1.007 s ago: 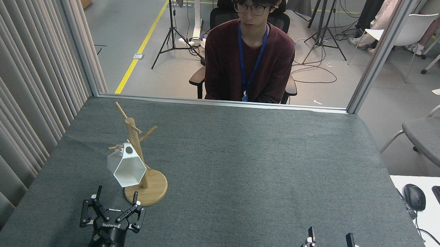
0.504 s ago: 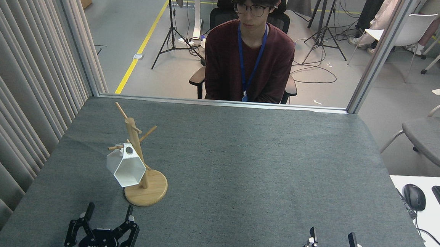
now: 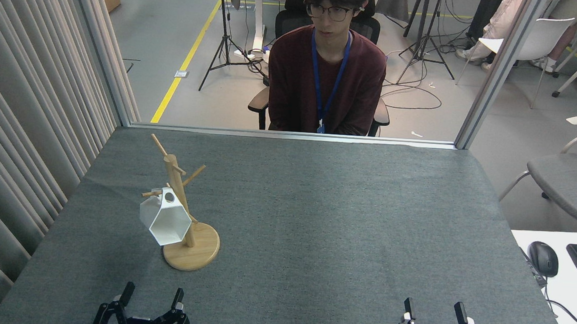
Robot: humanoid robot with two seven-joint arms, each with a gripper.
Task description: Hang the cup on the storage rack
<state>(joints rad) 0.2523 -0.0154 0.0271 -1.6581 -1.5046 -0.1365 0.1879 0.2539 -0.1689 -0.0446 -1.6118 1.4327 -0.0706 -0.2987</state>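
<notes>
Grey bench (image 3: 315, 223) carries the storage rack (image 3: 181, 200) at left, with the cup (image 3: 164, 220) hanging by its handle hole on a low peg, so the task looks done. Left end effector (image 3: 149, 301) and right end effector (image 3: 434, 313) sit at the near edge, fingers apart, empty.

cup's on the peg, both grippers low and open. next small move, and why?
Probably none beyond parking: the cup hangs by its handle on a peg of the storage rack, free of the left gripper. The right gripper is also empty, jaws apart.
</notes>
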